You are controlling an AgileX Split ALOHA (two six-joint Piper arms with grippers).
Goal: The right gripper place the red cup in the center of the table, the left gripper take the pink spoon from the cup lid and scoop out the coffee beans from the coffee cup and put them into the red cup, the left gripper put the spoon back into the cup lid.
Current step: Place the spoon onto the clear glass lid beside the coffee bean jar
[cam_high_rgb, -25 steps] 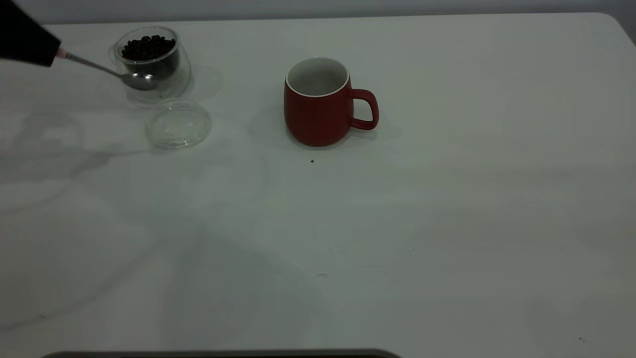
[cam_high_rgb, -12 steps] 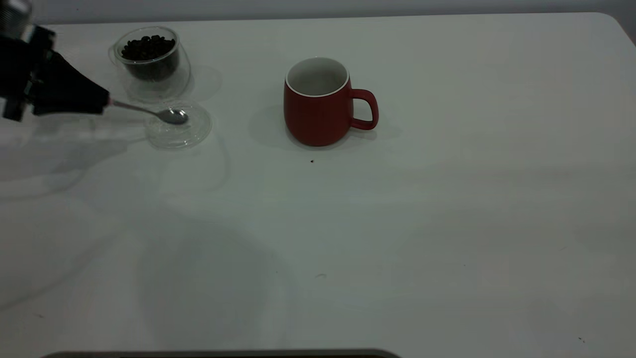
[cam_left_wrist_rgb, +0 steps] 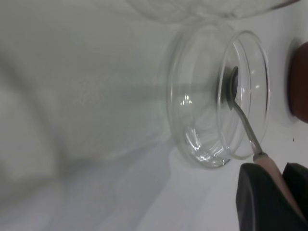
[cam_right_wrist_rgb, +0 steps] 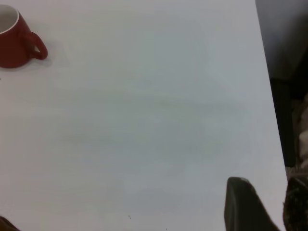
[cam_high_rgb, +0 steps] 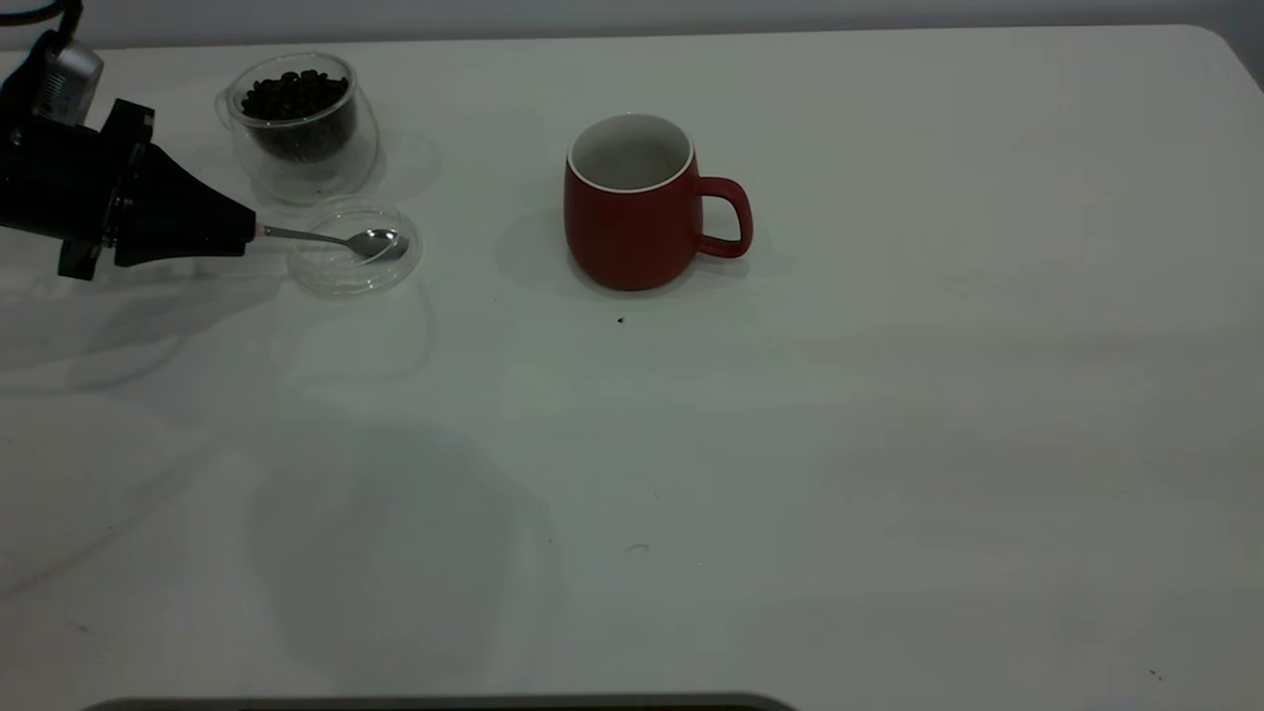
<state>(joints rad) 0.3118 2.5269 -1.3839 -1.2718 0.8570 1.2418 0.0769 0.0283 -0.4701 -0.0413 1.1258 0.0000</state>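
The red cup (cam_high_rgb: 632, 202) stands upright near the table's middle, handle to the right; no beans show inside from here. The glass coffee cup (cam_high_rgb: 296, 114) with coffee beans stands at the back left. The clear cup lid (cam_high_rgb: 341, 272) lies just in front of it. My left gripper (cam_high_rgb: 247, 232) is shut on the pink handle of the spoon (cam_high_rgb: 336, 239); the spoon's bowl sits inside the lid. The left wrist view shows the gripper (cam_left_wrist_rgb: 281, 180), the spoon (cam_left_wrist_rgb: 243, 120) and the lid (cam_left_wrist_rgb: 192, 96). My right gripper (cam_right_wrist_rgb: 269, 207) is open and empty near the table's right edge, far from the red cup (cam_right_wrist_rgb: 14, 41).
The white table (cam_high_rgb: 790, 444) has a small dark speck (cam_high_rgb: 620, 320) in front of the red cup. The table's right edge (cam_right_wrist_rgb: 267, 96) drops off beside the right gripper. Part of the red cup's side shows in the left wrist view (cam_left_wrist_rgb: 299, 82).
My left gripper has carried the spoon from beside the coffee cup forward and right to the lid. The spoon's bowl now sits in the lid. The red cup has not moved.
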